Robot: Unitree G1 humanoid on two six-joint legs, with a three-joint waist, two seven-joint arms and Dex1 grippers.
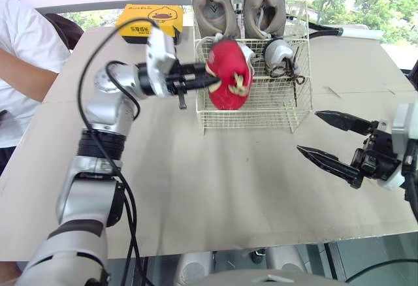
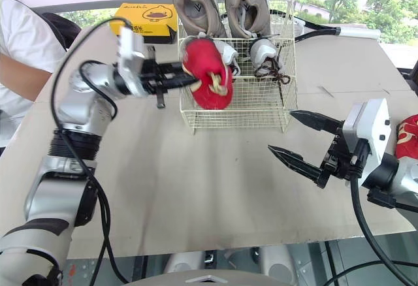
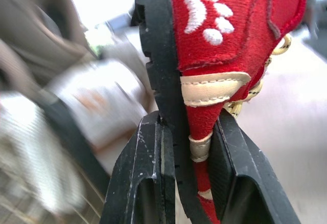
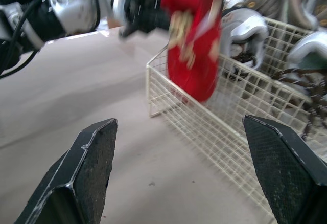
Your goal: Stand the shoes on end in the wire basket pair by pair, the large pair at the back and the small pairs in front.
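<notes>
Up top, from my head, my left gripper (image 1: 209,79) is clamped on the red shoe (image 1: 230,70), which sits at the wire basket's (image 1: 251,119) near corner. My right gripper (image 1: 308,130) gapes wide and empty, the basket beyond its tips. At my left wrist, both fingers (image 3: 135,183) pinch the shoe's sole and upper. At my right wrist, the shoe hangs ahead, between my spread jaws.
</notes>
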